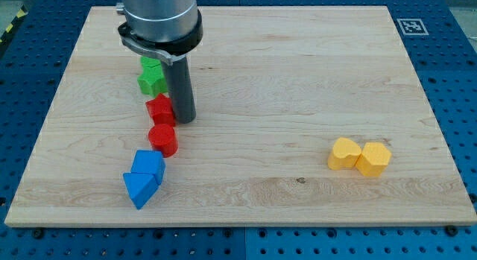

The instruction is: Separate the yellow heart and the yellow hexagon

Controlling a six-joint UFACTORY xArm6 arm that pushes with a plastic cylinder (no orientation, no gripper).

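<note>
Two yellow blocks sit touching side by side at the view's lower right. The left one looks like the yellow heart point(344, 153). The right one looks like the yellow hexagon point(374, 159). Their shapes are hard to tell apart from here. My tip point(183, 120) rests on the board at the view's left, far from both yellow blocks. It is just to the right of a red block point(159, 109) and looks to be touching it or nearly so.
A green star point(151, 81) lies at the left of the rod, with another green block point(151, 64) partly hidden behind it. A red cylinder point(162, 139) sits below the red block. Two blue blocks point(148, 165) point(139, 188) lie touching near the board's lower left.
</note>
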